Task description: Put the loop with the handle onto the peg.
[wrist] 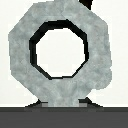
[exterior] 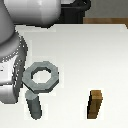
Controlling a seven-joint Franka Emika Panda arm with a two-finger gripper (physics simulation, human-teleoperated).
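— Where's the loop with the handle [exterior: 42,76]?
— Up off the white bench [exterior: 80,55], tilted, just above the peg [exterior: 34,106], brown block [exterior: 95,104] well apart toward the exterior view's right
— And the jaws?
— Hidden behind the ring; how wide they stand, can't tell

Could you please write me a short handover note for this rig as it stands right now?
End effector: not itself visible in the exterior view; whether it is shut on the ring cannot be told.
The loop with the handle is raised off the table, beside the arm, above and slightly to the exterior view's right of the peg. In the wrist view its round hole shows only white table.
The peg stands upright and bare. A brown wooden block stands apart, to the exterior view's right.
Done: ring lifted.
Left: centre the hole over the peg, lower, release.
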